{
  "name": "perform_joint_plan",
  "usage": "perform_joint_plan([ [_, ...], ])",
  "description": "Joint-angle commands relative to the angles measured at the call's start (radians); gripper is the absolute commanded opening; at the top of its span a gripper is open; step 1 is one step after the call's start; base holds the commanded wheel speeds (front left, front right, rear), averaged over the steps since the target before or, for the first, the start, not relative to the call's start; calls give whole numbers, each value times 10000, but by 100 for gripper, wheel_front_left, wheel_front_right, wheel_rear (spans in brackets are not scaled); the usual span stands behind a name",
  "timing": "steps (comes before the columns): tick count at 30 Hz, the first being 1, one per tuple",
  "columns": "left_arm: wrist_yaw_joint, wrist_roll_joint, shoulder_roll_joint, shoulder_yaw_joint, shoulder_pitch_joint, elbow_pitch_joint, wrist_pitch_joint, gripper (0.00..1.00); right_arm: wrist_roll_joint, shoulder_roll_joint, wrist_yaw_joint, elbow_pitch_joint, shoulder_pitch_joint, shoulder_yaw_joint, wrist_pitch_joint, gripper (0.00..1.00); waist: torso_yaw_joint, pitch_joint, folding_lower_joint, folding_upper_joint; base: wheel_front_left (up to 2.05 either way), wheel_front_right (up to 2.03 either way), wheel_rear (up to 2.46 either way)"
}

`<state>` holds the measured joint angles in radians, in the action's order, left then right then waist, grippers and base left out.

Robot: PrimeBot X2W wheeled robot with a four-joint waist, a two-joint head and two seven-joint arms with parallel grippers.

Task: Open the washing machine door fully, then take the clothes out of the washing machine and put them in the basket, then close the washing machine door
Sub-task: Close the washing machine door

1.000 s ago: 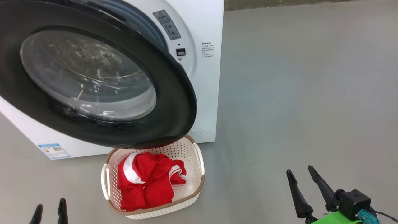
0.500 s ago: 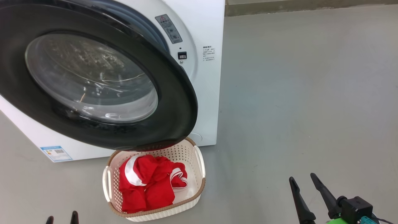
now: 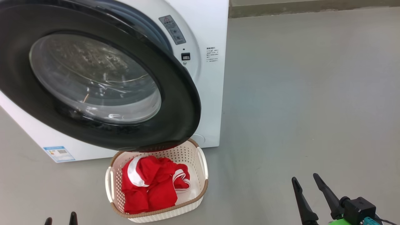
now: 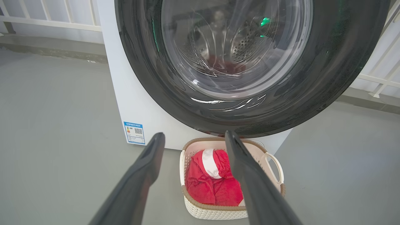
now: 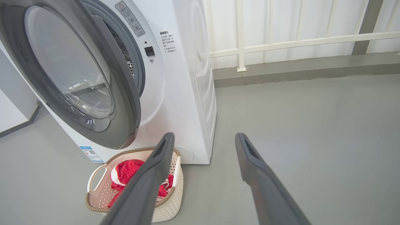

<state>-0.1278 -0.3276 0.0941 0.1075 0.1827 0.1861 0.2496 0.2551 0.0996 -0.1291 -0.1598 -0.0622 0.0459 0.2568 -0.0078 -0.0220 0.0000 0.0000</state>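
The washer (image 3: 212,93) stands on the grey floor (image 3: 297,93). Its door (image 3: 178,103) hangs swung out from the opening, the glass window facing the robot. The basket (image 3: 204,184) sits on the floor just in front of the washer's lower front, with its far edge under the door's black rim in the head view. The clothes (image 3: 153,187) lie bunched inside it, mostly to its left. The right claw (image 3: 304,177) hovers well right of the basket, fingers apart and empty. The left claw (image 4: 194,134), also spread and empty, points toward basket and door.
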Motion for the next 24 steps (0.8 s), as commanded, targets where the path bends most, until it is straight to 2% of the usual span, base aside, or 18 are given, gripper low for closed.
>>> perform_joint_plan([
  [1,-29,96,81,299,-168,-280,122,100,-39,102,-16,265,139,189,49,100,79,-13,0,0,0,0,0],
  [5,-29,72,72,200,-282,-292,122,100,-5,85,-16,296,207,248,49,100,233,-96,0,0,0,0,0],
  [6,-29,58,66,171,-327,-298,122,100,21,83,-16,297,249,310,49,89,290,-130,0,0,0,0,0],
  [7,-29,50,63,134,-372,-303,122,100,52,89,-16,295,312,379,49,45,349,-174,0,0,0,0,0],
  [9,-29,39,55,62,-475,-310,122,100,108,97,-16,287,506,535,49,0,476,-288,0,0,0,0,0],
  [24,-29,145,-196,-479,-1340,-453,122,100,232,-21,-16,-190,3146,1973,49,0,1679,-1278,0,0,0,0,0],
])
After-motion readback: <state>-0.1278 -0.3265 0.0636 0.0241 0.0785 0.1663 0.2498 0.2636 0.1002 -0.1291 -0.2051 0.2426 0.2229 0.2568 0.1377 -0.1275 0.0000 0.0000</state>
